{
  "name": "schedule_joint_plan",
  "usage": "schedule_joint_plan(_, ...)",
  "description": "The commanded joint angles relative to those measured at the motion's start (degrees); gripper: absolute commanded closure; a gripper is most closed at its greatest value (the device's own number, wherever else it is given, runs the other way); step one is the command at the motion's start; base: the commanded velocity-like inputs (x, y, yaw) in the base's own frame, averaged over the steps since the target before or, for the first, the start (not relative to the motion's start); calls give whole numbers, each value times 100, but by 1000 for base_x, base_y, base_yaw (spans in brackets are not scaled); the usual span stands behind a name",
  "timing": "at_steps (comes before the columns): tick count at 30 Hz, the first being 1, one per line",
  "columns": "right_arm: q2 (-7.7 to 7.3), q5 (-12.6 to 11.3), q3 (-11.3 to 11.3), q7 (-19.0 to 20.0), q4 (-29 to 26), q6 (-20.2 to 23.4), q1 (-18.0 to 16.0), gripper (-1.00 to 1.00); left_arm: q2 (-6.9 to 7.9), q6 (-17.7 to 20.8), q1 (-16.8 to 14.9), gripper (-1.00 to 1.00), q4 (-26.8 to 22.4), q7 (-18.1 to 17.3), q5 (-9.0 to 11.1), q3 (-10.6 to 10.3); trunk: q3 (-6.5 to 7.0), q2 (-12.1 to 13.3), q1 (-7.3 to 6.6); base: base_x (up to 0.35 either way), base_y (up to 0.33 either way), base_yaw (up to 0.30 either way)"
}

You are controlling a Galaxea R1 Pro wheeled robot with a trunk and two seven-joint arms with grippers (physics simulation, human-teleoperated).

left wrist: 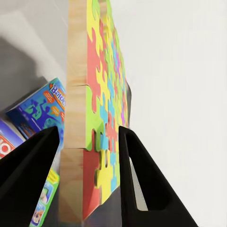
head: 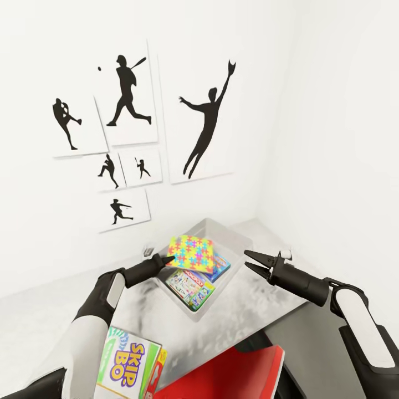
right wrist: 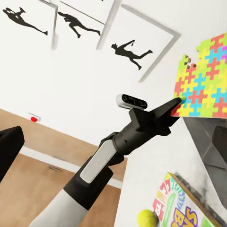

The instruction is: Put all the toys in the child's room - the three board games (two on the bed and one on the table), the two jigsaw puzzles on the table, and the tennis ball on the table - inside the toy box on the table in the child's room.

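Your left hand holds the jigsaw puzzle over the toy box, and the slab hides most of the blue board game and part of the Monopoly carton lying beneath it; in your left wrist view the puzzle runs off the frame, and the blue carton's lettering beside the hand's finger is cut short by the slab's edge. Below the left hand, the Skip-Bo carton is cut by the head view's bottom edge and partly covered by your left forearm. In the right wrist view, both dark fingertips of your right hand enter, one at each side edge, and the tennis ball and the carton beside it are clipped by the frame.
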Motion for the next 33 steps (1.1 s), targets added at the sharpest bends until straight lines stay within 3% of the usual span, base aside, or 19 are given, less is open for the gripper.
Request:
schedule_joint_plan(1, 0, 57, -6, 58, 1, 20, -6, -100, -5, 36, -7, 100, 0, -13, 2, 84, -19, -13, 3, 0, 0, 0)
schedule_joint_plan(9, 0, 57, -6, 57, 1, 15, -6, -100, -23, 29, -4, 100, 0, 119, -1, 202, -75, -13, 3, 0, 0, 0)
schedule_joint_plan(33, 0, 57, -6, 41, 1, 11, -6, -100, -56, 65, -2, 100, 0, 656, 8, 190, -246, -13, 3, 0, 0, 0)
